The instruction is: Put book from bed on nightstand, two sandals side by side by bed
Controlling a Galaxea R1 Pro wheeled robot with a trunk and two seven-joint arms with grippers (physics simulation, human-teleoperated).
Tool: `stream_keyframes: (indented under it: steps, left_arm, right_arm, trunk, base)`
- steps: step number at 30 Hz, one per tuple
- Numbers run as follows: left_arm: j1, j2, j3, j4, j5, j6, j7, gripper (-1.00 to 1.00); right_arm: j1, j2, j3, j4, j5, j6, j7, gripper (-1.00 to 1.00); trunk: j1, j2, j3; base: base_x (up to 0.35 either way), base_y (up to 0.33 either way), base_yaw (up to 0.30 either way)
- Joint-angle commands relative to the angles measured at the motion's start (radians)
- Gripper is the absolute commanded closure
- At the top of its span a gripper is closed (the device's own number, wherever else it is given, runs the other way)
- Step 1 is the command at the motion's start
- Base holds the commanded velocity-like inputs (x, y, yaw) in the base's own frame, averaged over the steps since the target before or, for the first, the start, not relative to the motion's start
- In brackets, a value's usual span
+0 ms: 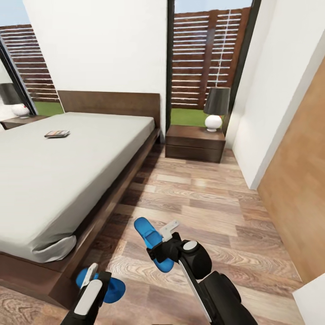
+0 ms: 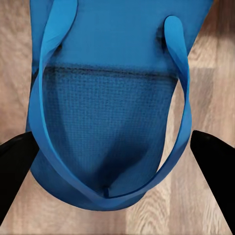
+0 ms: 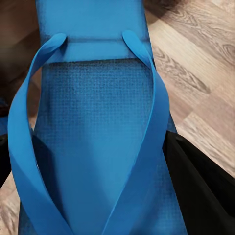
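While the book [image 1: 57, 133] lies far up the bed [image 1: 54, 180] on the left, the left gripper [image 1: 92, 282] pinches one blue sandal [image 1: 115, 289] above the plank floor [image 1: 216, 203] beside the frame. To its right, the right gripper [image 1: 164, 246] clamps the second sandal [image 1: 146, 234], fingers [image 3: 200, 186] tight against its sole. A nightstand [image 1: 195, 143] stands beyond.

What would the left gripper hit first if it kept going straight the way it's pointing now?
The wood floor: in the left wrist view it lies directly behind the blue sandal held between the left gripper's jaws. How near it is can't be judged.
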Motion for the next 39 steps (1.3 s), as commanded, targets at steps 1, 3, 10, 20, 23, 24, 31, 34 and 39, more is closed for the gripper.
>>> stream_keyframes:
  steps: [1, 3, 10, 20, 23, 24, 31, 34, 39]
  left_arm:
    - [-0.02, -0.005, 0.0, 0.023, 0.003, 0.001, 0.003, 1.0]
    - [-0.033, -0.007, -0.001, 0.046, 0.001, 0.002, 0.0, 1.0]
    - [-0.055, -0.012, -0.005, 0.089, -0.006, 0.011, -0.015, 1.0]
    - [-0.058, -0.012, -0.007, 0.092, -0.008, 0.017, -0.029, 1.0]
    - [-0.065, -0.013, -0.035, 0.088, -0.005, 0.016, -0.024, 1.0]
    - [-0.07, -0.013, -0.043, 0.086, -0.003, 0.016, -0.021, 1.0]
    - [-0.117, 0.008, -0.076, 0.075, -0.004, 0.017, 0.014, 1.0]
    - [-0.136, 0.011, -0.073, 0.08, 0.001, 0.017, 0.045, 1.0]
    - [-0.157, 0.01, -0.07, 0.079, 0.047, 0.01, 0.162, 1.0]
  right_arm:
    - [-0.001, 0.0, -0.001, -0.001, 0.009, 0.007, 0.008, 1.0]
    - [-0.001, 0.0, -0.002, -0.001, 0.008, 0.013, 0.009, 1.0]
    - [-0.001, 0.0, -0.006, -0.007, 0.007, 0.036, 0.011, 1.0]
    - [0.001, -0.001, -0.015, -0.102, 0.007, 0.067, 0.011, 1.0]
    - [0.001, -0.002, -0.015, -0.107, 0.007, 0.074, 0.011, 1.0]
    - [0.001, -0.002, -0.016, -0.108, 0.007, 0.074, 0.011, 1.0]
    - [0.001, -0.004, -0.018, -0.11, 0.008, 0.09, 0.011, 1.0]
    - [0.001, -0.004, -0.02, -0.11, 0.008, 0.107, 0.011, 1.0]
    - [0.001, -0.004, -0.021, -0.111, 0.008, 0.125, 0.011, 1.0]
  trunk:
    - [0.0, 0.0, -0.001]
    - [0.0, 0.0, -0.001]
    - [0.0, 0.0, -0.002]
    - [0.0, 0.0, -0.002]
    - [0.0, 0.0, -0.002]
    - [0.0, 0.0, -0.002]
    - [0.0, 0.0, -0.002]
    - [0.0, 0.0, -0.002]
    - [0.001, -0.001, -0.009]
  base:
    - [0.028, -0.022, 0.09]
    - [0.02, -0.016, 0.065]
    - [0.067, -0.04, 0.018]
    - [0.225, -0.158, 0.001]
    - [0.091, -0.066, 0.0]
    - [0.048, -0.035, 0.0]
    - [0.015, -0.011, 0.0]
    - [0.003, -0.002, 0.0]
    - [0.001, -0.001, 0.0]
